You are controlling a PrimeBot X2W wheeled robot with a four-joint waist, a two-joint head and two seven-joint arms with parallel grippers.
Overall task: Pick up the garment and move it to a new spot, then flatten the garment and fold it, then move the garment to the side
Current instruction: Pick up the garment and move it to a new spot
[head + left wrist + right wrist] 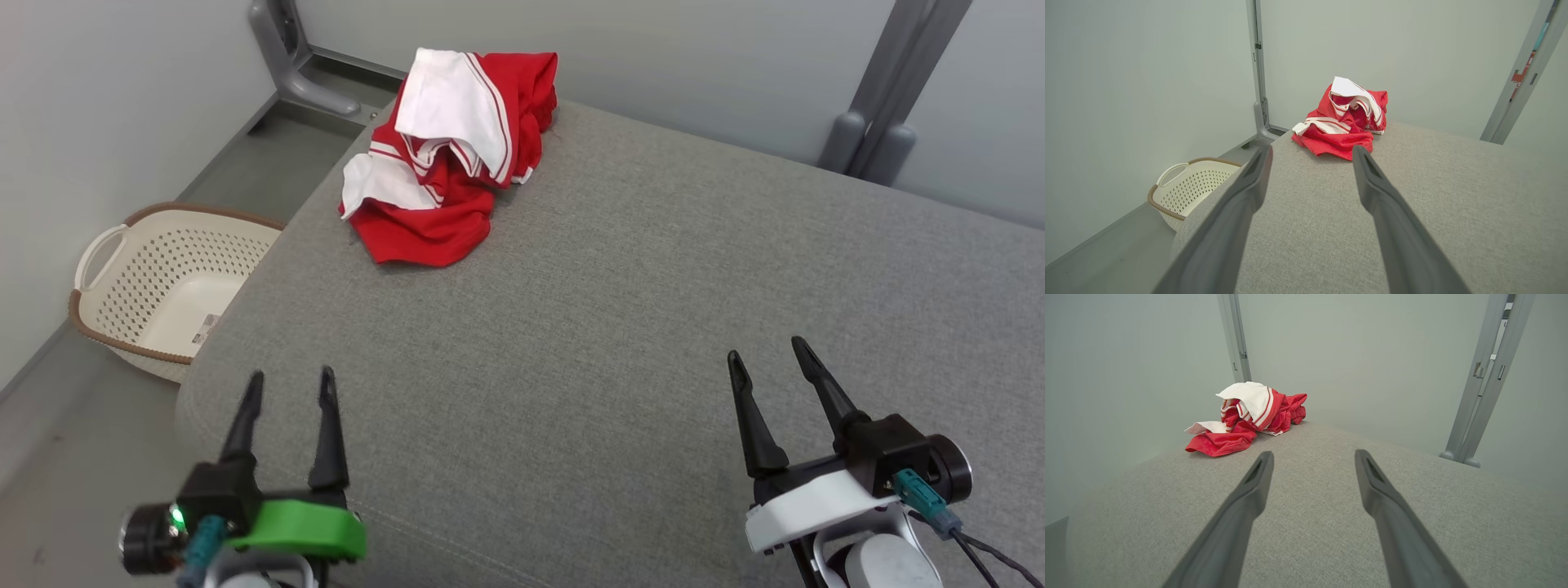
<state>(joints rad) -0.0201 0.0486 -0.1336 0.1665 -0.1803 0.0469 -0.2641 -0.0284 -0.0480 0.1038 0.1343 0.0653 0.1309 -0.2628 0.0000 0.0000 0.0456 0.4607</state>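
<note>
Basket (139, 286) first: cream, perforated, sitting on the floor just beside the table's (612, 327) left edge. It is likely parked there as a drop bin and is not part of this step.

Left gripper (291, 376) is hovering over the table's near left corner, with its fingers pointing toward the table's far side. Its jaws are standing wide apart and gripping nothing. The left wrist view is looking straight between the two fingers at the cloth, so this arm is looking lined up for a reach.

Garment (445, 163) is lying bunched in a heap at the table's far left corner. It is red with white striped panels, the folds are piling over one another, and one red edge is trailing toward the table's middle. It is sitting close to the table's far edge, which is probably why the task is asking for a move to a new spot before any flattening.

Right gripper (765, 349) is hovering over the table's near right part, well apart from the cloth. Its fingers are spread wide too and carrying nothing, and it is tilting slightly leftward.

Both arms are sitting at the table's near side, with the table's wide grey middle lying between them and the heap, which is good room for spreading. Judging from this, the pick-up is not yet begun, and the left arm is sitting nearer the heap.

Frame post (890, 106), grey, is standing beyond the table's far right edge.
</note>
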